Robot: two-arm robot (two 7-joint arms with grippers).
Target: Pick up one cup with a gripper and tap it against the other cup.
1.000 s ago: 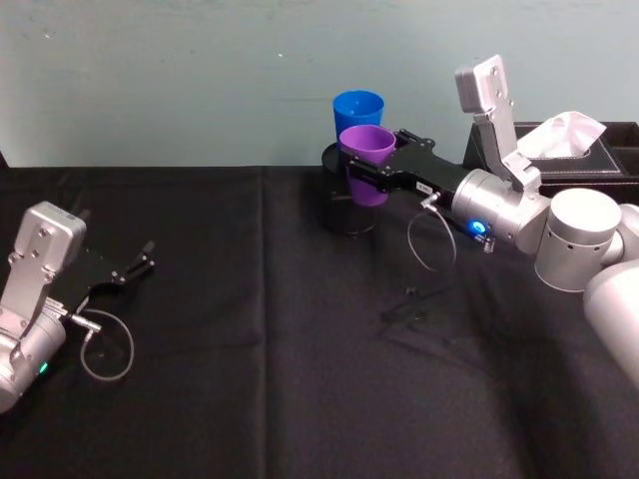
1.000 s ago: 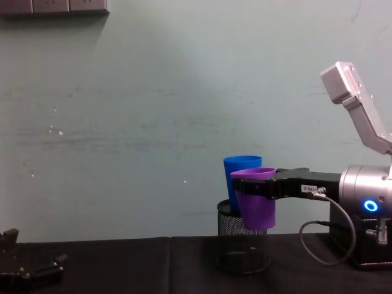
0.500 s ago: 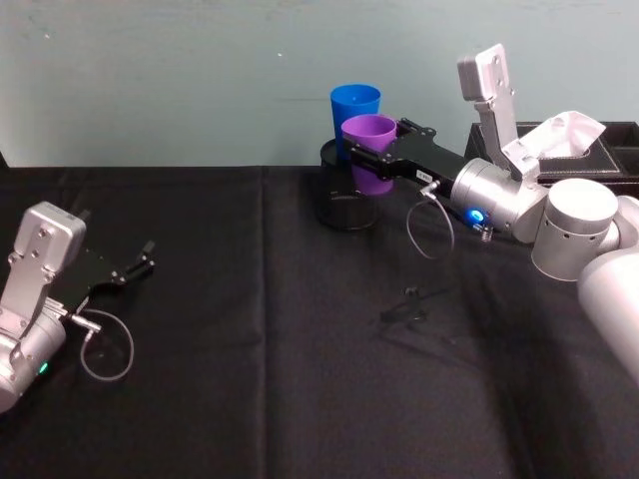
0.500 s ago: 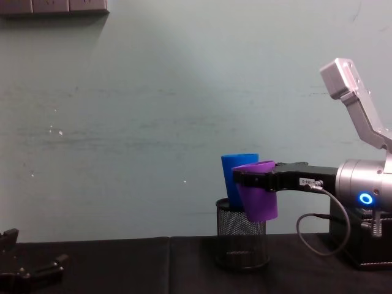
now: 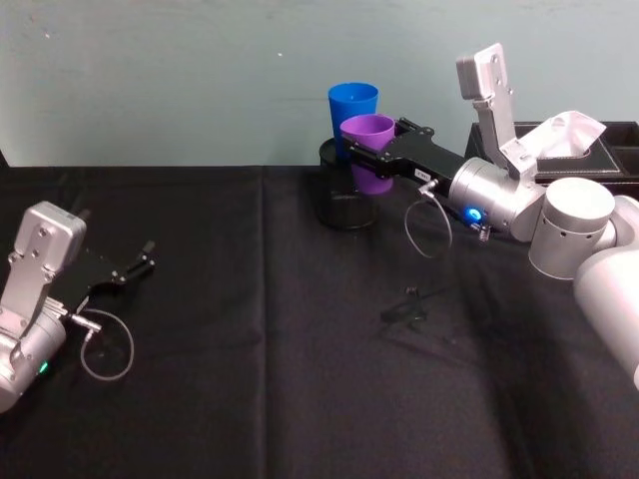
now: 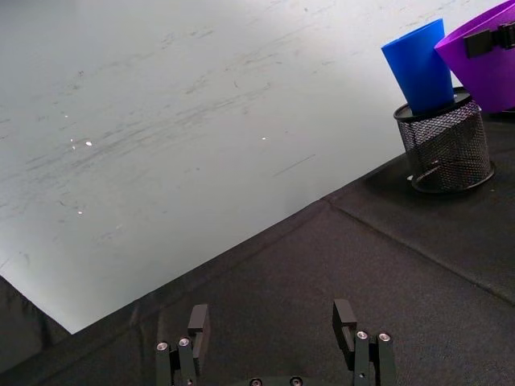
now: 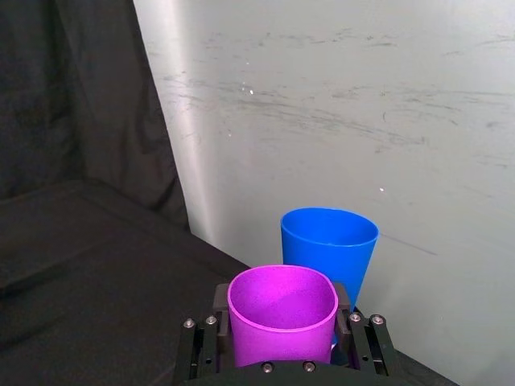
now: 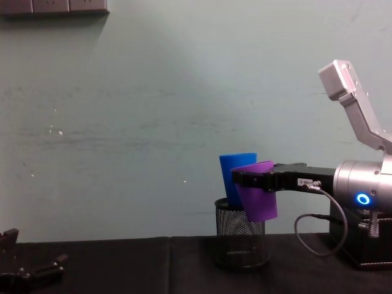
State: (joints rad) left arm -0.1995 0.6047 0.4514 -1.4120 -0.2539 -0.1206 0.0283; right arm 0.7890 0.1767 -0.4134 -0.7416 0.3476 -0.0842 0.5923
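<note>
Two tumblers crowd together at the far side of the black table (image 5: 250, 349) in the head view. The right gripper (image 5: 364, 160) clamps the purple tumbler (image 5: 369, 140) by its sides and holds it in the air. Just behind it, the blue tumbler (image 5: 352, 105) stands inside a wire-mesh pen holder (image 5: 344, 205). The left gripper (image 5: 135, 267) lies idle near the table's left edge. A tissue box (image 5: 564, 140) sits behind the right arm.

From the left wrist view, the idle claw's jaws stand wide apart with nothing between them. Farther off, the blue tumbler leans in the holder with the purple one beside its upper half.

The right wrist view looks down into the purple tumbler, pinched between the two flat fingers. The blue rim rises right behind it. Whether the walls touch cannot be told from here.

Side-on in the chest view, the purple tumbler is tilted, its rim leaning toward the blue one and its base below the mesh rim.

The tap itself looks to be the step in hand. A short, gentle nudge toward the blue wall should do. The blue tumbler probably sits loose in the holder, so a hard push could tip it. The purple base should clear the mesh.
</note>
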